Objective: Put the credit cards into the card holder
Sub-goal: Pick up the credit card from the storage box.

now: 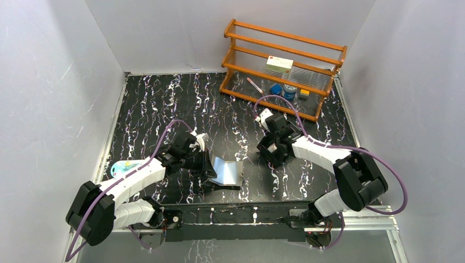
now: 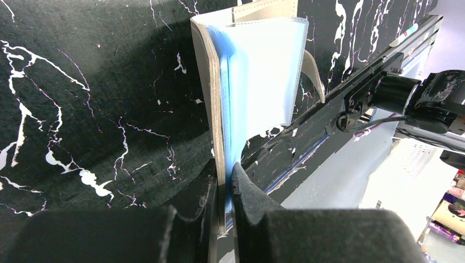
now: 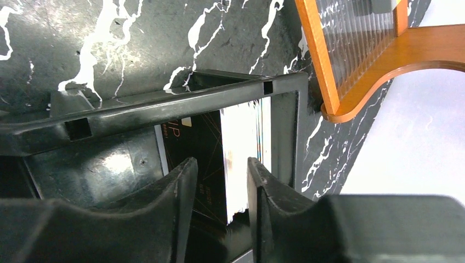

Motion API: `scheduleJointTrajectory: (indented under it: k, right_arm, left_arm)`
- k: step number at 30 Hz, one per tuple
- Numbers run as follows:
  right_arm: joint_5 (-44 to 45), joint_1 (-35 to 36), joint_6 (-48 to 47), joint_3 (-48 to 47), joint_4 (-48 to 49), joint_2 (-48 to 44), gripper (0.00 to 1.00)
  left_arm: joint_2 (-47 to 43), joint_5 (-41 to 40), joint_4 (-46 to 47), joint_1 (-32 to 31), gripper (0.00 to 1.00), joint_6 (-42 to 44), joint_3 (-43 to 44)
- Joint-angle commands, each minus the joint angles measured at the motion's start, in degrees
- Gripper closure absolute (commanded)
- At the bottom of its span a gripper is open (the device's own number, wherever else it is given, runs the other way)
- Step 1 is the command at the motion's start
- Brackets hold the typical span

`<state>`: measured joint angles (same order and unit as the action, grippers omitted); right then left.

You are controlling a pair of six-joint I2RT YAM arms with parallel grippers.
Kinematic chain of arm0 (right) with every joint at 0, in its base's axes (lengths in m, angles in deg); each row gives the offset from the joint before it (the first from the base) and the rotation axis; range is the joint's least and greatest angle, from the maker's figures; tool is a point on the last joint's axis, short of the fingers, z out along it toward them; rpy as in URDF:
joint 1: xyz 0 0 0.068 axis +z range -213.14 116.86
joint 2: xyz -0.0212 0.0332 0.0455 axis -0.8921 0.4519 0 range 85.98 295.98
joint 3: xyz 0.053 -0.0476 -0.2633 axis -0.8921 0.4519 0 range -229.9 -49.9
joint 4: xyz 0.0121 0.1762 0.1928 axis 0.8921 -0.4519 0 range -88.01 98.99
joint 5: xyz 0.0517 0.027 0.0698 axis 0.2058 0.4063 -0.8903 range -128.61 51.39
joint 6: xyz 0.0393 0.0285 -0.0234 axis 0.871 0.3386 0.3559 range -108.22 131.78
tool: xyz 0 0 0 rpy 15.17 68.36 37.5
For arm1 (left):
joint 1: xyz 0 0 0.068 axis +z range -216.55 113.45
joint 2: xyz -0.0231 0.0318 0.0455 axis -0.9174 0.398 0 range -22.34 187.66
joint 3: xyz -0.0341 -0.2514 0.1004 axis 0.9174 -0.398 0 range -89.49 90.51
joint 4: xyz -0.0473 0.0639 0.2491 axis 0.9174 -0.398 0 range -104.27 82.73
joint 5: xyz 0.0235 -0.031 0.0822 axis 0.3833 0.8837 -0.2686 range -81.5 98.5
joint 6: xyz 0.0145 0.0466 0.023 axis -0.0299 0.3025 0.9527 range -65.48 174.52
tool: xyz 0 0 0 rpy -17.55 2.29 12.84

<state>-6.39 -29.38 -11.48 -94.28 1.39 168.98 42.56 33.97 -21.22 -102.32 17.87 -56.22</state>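
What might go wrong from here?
The left gripper pinches the holder by its cover edge and blue sleeves together, so it may slip, or the sleeves may flop shut. The right gripper straddles several cards in the tray, so it may lift more than one or snag the tray wall.

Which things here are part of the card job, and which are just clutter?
Job: credit cards in the black tray; card holder, clamped by left gripper; right gripper at the cards.
Lying about: wooden rack, white box and pink pen on it; teal packet.
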Motion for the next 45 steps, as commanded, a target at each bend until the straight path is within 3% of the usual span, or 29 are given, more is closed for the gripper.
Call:
scheduleJointTrajectory:
  k: [1, 7, 13, 22, 40, 45]
  right_arm:
    - [-0.83, -0.33, 1.41, -0.34, 0.48, 0.31, 0.50]
    - [1.26, -0.29, 0.34, 0.54, 1.95, 2.01, 0.44]
    - [2.83, -0.33, -0.01, 1.13, 2.45, 3.17, 0.45]
    - [5.21, -0.31, 0.01, 0.16, 2.47, 1.98, 0.59]
    - [6.52, -0.33, 0.25, -0.96, 1.19, 1.11, 0.60]
    - [6.42, -0.31, 0.64, -1.23, 1.34, 1.14, 0.56]
  left_arm:
    - [-2.24, 0.62, -0.71, -0.27, 1.00, -0.09, 0.65]
    - [-2.17, 0.62, -0.81, -0.27, 1.00, -0.01, 0.56]
    - [-2.07, 0.60, -0.81, -0.28, 1.00, 0.15, 0.67]
    - [-1.65, 0.49, -1.07, -0.32, 1.00, 0.32, 1.30]
    - [-1.85, 0.57, -1.07, -0.27, 1.00, -0.01, 1.17]
    - [-1.74, 0.52, -0.99, -0.27, 1.00, 0.00, 1.14]
